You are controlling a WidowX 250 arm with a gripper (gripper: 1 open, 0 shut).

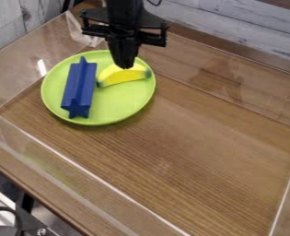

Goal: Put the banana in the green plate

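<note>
The small yellow banana (120, 79) lies on the right part of the lime-green plate (116, 107), its middle under the fingertips. My gripper (126, 64) points straight down over the banana's middle, and its black fingers are together on the banana. The fingers hide the spot where they meet the banana. Whether the banana rests fully on the plate or hangs just above it cannot be made out.
A blue ridged block (78, 88) lies lengthwise on the plate's left half. The plate sits at the back left of a wooden table (209, 138). Clear plastic walls (12, 138) edge the table, and a plank wall stands behind it.
</note>
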